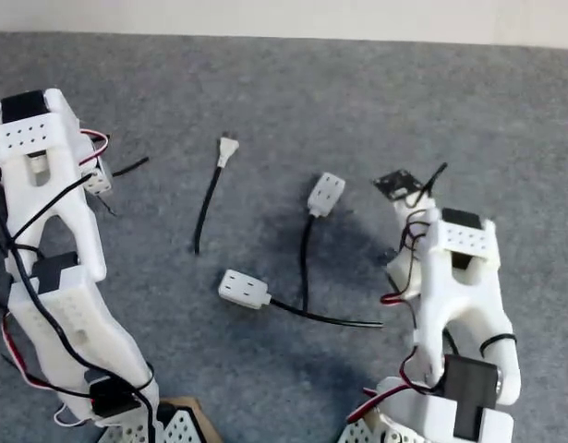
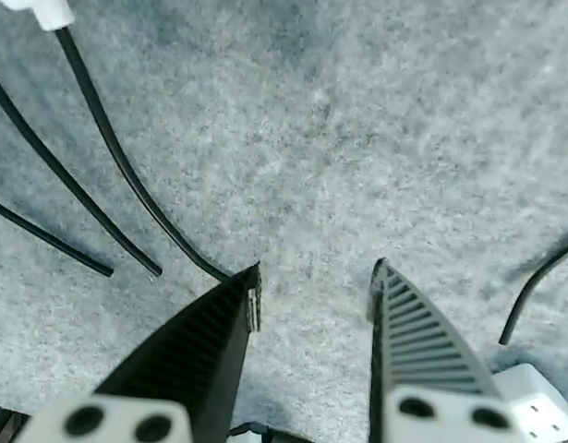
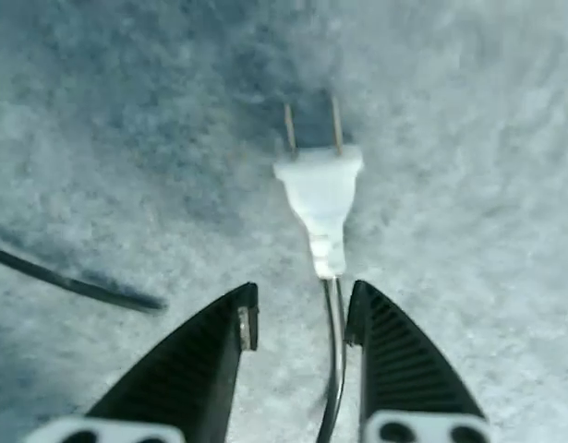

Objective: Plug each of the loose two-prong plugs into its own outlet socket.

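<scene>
Fingers [image 3: 214, 355] of your right claw [image 3: 303, 288] stand apart and grip nothing. A thin black cable [image 3: 332, 369] runs on the carpet through the gap, close by one finger. Just beyond the tips lies the plug [image 3: 319, 189] on that cable. It is white and flat on the grey carpet [image 3: 468, 138], with both prongs pointing away from the claw. Off to one side a loose cable end [image 3: 99, 291] rests on the carpet.

Your left claw [image 2: 317, 268] is spread wide too, over bare carpet, with nothing between its fingers. Just beside one finger sits a white socket [image 2: 542, 406]. On the other side run three black leads [image 2: 80, 198]. One goes up to a white piece [image 2: 39, 11] cut off at the edge, and you cannot tell whether that is a plug or a socket.

From above, a lone plug [image 1: 228, 148] lies with its prongs toward the far edge and its lead trailing back toward the arms. You cannot tell whether it is the one by your right claw. It lies well apart from the far socket [image 1: 327, 194] and the near socket [image 1: 244, 289], whose leads meet between the arms.
</scene>
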Robot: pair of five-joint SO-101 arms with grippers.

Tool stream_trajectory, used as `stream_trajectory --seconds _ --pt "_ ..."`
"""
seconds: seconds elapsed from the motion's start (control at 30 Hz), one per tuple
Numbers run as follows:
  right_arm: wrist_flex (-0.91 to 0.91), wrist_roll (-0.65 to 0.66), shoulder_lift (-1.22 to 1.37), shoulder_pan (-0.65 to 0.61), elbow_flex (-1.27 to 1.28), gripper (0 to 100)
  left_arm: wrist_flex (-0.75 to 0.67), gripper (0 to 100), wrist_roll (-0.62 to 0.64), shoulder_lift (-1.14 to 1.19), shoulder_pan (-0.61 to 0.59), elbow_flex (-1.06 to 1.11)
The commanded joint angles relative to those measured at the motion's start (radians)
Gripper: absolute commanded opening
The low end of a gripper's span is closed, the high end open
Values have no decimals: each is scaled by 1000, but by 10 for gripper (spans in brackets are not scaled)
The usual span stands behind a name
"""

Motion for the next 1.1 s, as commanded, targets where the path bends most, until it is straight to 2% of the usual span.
stream_trajectory --seconds 0.0,0.23,0.5,0.73,0.87,0.93,1.03,1.07 --pt "-71 -6 -5 -42 -2 156 -3 193 3 -54 22 -4" --pt "-124 5 101 -42 4 156 -3 193 3 -54 19 -4" --pt "-133 155 292 35 -110 156 -3 193 2 -54 18 -4" --pt "-88 276 300 79 -154 155 -3 193 2 -54 22 -4" --pt "-73 295 305 85 -153 155 -3 193 3 -54 24 -4" --pt "-74 293 305 84 -154 124 -3 192 3 -54 24 -4" --pt "-76 292 305 82 -156 0 -3 191 3 -54 24 -4" --pt "-76 292 305 84 -156 15 -2 191 3 -54 21 -4"
